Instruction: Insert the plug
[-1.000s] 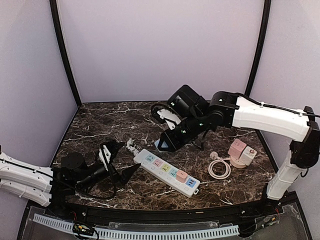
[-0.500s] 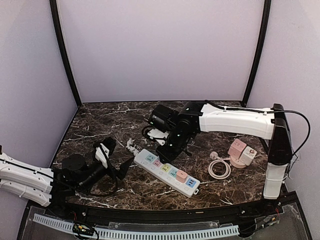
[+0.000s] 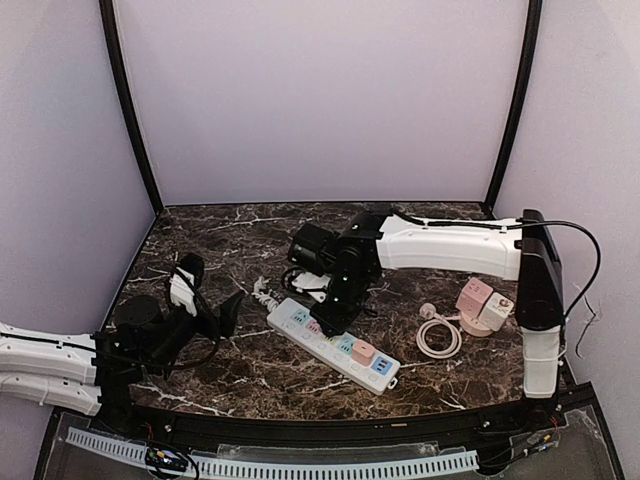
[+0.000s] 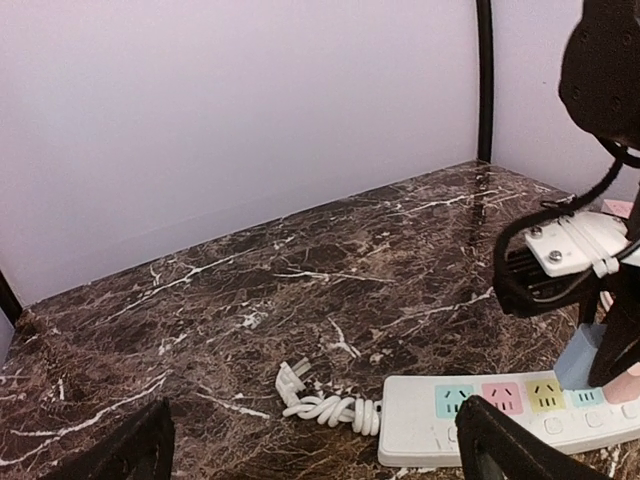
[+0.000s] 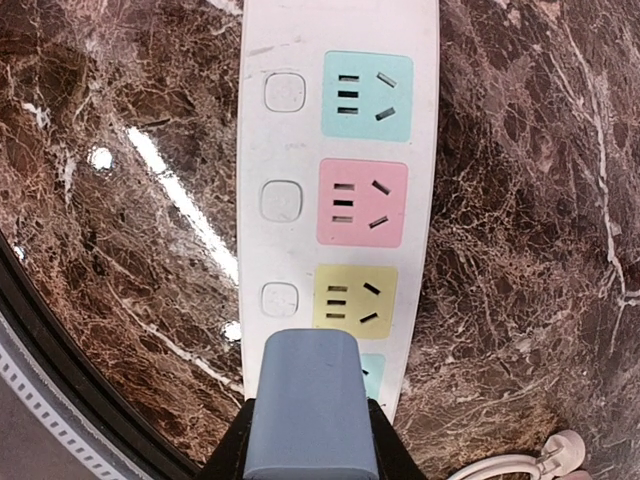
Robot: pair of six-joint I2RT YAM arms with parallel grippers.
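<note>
Plainly, with the right gripper [image 3: 333, 308] clamped on the blue plug [image 5: 310, 400] over the half-hidden teal socket [image 5: 373, 375] of the power strip [image 5: 340, 200] and the left gripper [image 3: 208, 292] gaping wide, apart from it, a skewed push may miss the slots and shove the unbraced strip.

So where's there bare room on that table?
Bare: the dark marble tabletop at far left, between the back wall and the bundled white cord; also the near edge in front of the white power strip with coloured sockets. Crowded: the middle under the right arm, and the pink adapters beside the coiled white cable.
</note>
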